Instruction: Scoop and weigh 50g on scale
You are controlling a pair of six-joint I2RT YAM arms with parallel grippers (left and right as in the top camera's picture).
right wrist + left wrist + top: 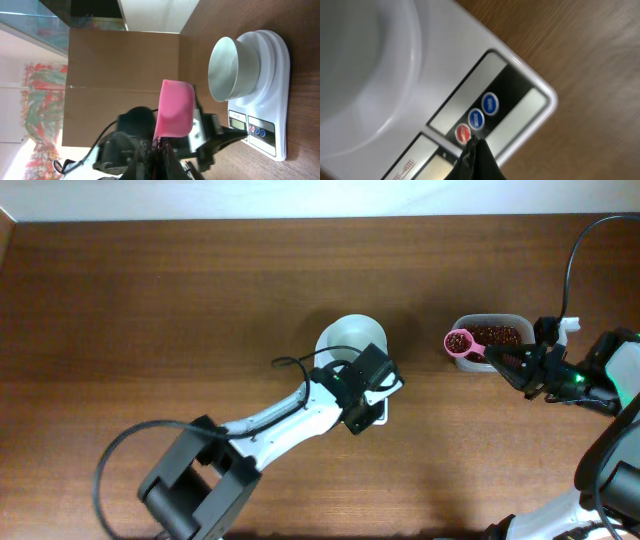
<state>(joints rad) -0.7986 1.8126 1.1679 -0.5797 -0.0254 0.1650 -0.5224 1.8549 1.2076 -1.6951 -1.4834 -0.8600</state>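
The white scale carries a round white bowl at mid-table. My left gripper hovers over its front panel, shut and empty. In the left wrist view its tip sits right at the red button, next to two blue buttons. My right gripper is shut on the handle of a pink scoop filled with dark red-brown beans, held beside the tub. In the right wrist view the scoop points toward the scale.
A clear plastic tub holding more beans stands right of the scale, just behind the scoop. The left arm stretches from the front left to the scale. Cables hang near the right arm.
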